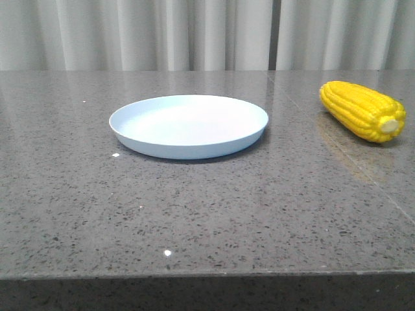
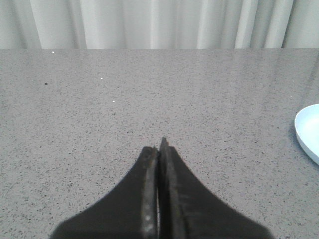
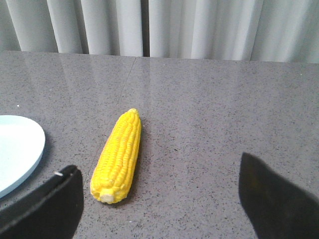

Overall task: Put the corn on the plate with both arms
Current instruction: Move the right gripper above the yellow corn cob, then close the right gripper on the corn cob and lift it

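The pale blue plate sits empty in the middle of the grey stone table. The yellow corn lies on the table to the plate's right, cream stub end toward me. Neither arm shows in the front view. In the right wrist view the corn lies just ahead of my right gripper, nearer its left finger; the jaws stand wide apart and empty. The plate's edge shows beside the corn. My left gripper is shut on nothing over bare table, with the plate's rim off to its right.
The table's front edge runs across the near side. White curtains hang behind the table. Small white specks lie on the stone surface.
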`<state>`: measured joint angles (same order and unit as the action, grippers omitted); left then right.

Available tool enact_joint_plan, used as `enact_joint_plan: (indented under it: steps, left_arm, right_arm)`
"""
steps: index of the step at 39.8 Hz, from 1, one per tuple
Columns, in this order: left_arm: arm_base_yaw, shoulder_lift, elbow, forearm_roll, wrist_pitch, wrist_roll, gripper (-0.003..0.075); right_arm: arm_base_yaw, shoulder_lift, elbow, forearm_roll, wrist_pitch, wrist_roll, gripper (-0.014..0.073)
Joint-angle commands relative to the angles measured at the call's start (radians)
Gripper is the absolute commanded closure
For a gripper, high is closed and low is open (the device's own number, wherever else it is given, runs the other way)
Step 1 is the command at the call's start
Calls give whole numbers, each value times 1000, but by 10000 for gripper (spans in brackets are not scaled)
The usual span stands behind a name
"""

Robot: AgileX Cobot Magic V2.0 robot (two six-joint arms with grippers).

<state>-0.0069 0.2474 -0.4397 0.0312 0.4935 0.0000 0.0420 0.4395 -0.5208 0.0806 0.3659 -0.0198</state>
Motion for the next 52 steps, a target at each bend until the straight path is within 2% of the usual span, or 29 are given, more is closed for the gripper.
enact_joint_plan:
  steps: [1,7,15,22,27,41,52]
  left_arm:
    - [-2,8,-27,1,-78,0,741]
    - [-2,8,-27,1,-81,0,741]
    - [-2,8,-27,1,-81,0,741]
    - [-2,8,-27,1,-81,0,741]
    - [-2,8,-27,1,-81,0,741]
    - [-2,8,-27,1,-81,0,741]
    - [-2,8,-27,1,-81,0,741]
  right_arm:
    - [-2,10,-33,-2,-85,-2,-57]
    - [-1,10,-33,5,-83,-2,-57]
    - [-1,10,-33,80,-89,-2,-57]
    - [-1,15,-35,67,-85,-2,-57]
    - [-1,70,-67,59,-32,-3,-57]
    - [2,563,-398,59,234,-3,-57]
    - [103,896,-598,83,277,-2,-57]
